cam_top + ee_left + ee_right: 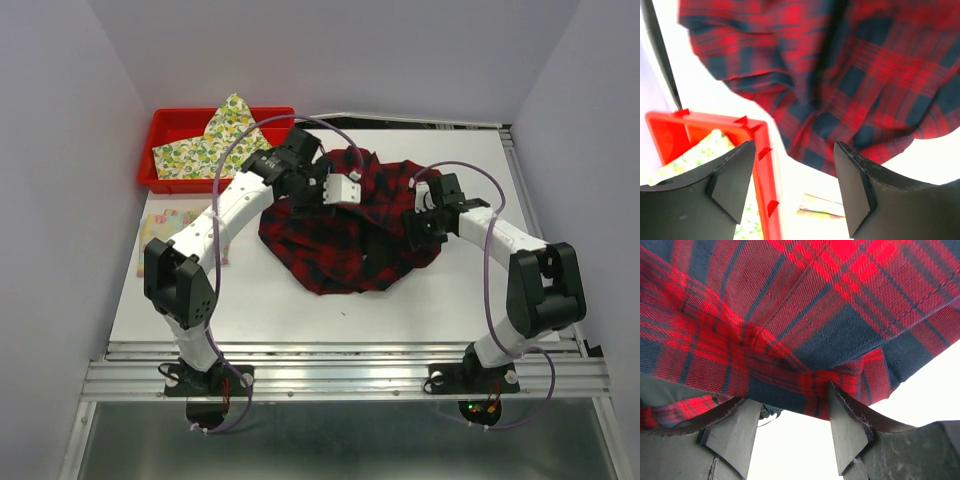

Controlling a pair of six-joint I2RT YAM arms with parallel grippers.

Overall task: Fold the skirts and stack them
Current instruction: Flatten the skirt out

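Observation:
The red-and-black plaid skirt lies rumpled in the middle of the table. My left gripper hangs over its far left part, open, with nothing between its fingers; in the left wrist view the plaid skirt lies beyond the left gripper. My right gripper is at the skirt's right edge. Its jaws stand apart, and the plaid hem drapes over the fingertips of the right gripper. The lemon-print skirt lies in the red tray. The pastel floral skirt lies flat at the left.
The red tray's corner sits close to my left fingers, with the lemon print inside it. A strip of the floral skirt shows between the jaws. The left arm crosses over the floral skirt. White table lies in front.

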